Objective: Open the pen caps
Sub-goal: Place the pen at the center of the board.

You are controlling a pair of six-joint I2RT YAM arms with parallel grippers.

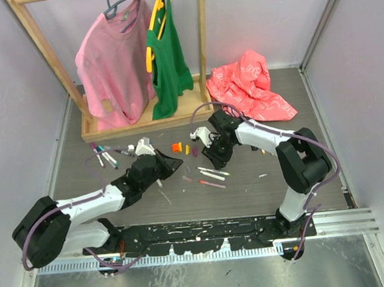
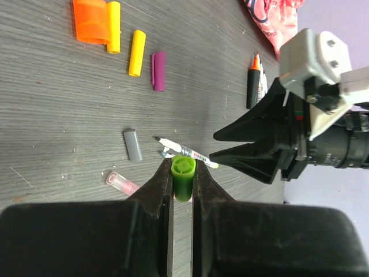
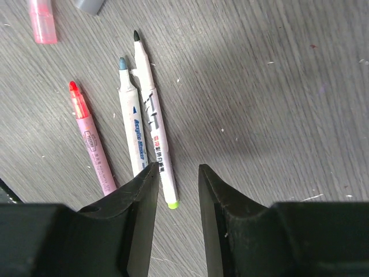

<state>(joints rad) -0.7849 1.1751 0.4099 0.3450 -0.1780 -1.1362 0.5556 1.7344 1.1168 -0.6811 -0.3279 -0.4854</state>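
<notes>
My left gripper (image 2: 183, 167) is shut on a green pen cap (image 2: 183, 180), held well above the table. Beyond its tips lies a white pen (image 2: 188, 153) with a dark tip bared. My right gripper (image 3: 177, 170) stands open over that same white pen (image 3: 153, 112), whose green end shows between the fingers on the table. Beside it lie a blue-tipped pen (image 3: 130, 130) and a pink pen (image 3: 92, 144), both uncapped. Loose caps lie farther back: orange (image 2: 91, 22), yellow (image 2: 136, 52), purple (image 2: 158, 70), grey (image 2: 132, 144) and pink (image 2: 121, 183). In the top view both grippers, left (image 1: 173, 163) and right (image 1: 211, 159), are apart over mid-table.
A black highlighter with an orange tip bared lies beyond the right gripper. More pens (image 1: 103, 155) sit at the left. A wooden rack (image 1: 111, 126) with a pink shirt and a green top stands at the back, and red cloth (image 1: 251, 86) lies back right.
</notes>
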